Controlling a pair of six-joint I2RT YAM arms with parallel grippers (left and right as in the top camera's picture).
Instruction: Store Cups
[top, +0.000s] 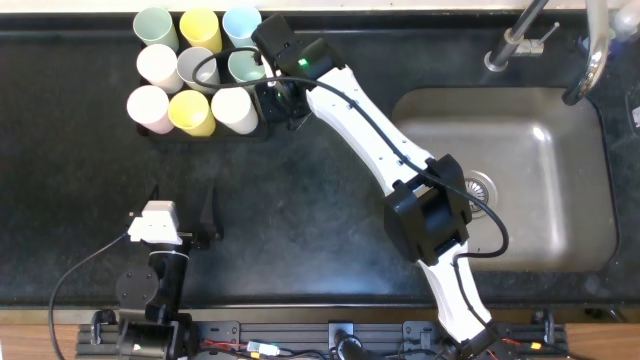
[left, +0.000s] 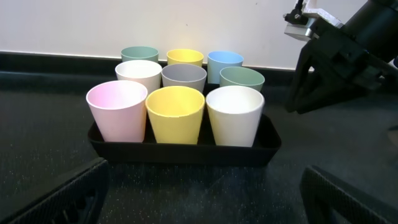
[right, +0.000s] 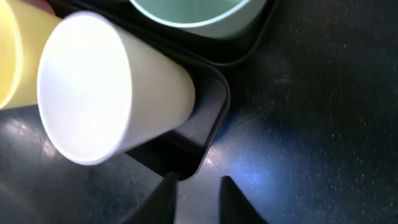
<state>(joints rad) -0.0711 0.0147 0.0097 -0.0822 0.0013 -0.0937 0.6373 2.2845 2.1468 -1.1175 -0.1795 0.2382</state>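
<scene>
Right gripper (right: 197, 182): fingers are set slightly apart and nothing is grasped; bare counter (right: 298, 124) is seen between them. It is held near cup-top height at the near right corner of the black tray (right: 208, 124), just beside the rim. It is clear of the rim. The near white cup (right: 112, 93) stands in that corner and is closest to the fingers. The green cup (right: 193, 12) is placed behind it and the near yellow cup (right: 9, 62) to its left.

Left gripper (top: 183, 205): fingers are spread wide and nothing is held. It is kept by the left arm's base, well apart from the tray and pointed at it.

The tray is set at the far left of the counter, against the back wall. Nine cups are stood in it, three by three, mouths up.
- Far row: pale green cup (left: 139, 55), far yellow cup (left: 185, 58), blue cup (left: 224, 60).
- Middle row: middle white cup (left: 138, 73), grey cup (left: 184, 76), then the green cup.
- Near row: pink cup (left: 117, 111), then the near yellow and near white cups.

A steel sink (top: 540, 130) is set into the counter at the right, with a faucet (top: 520, 40) at its far edge.
</scene>
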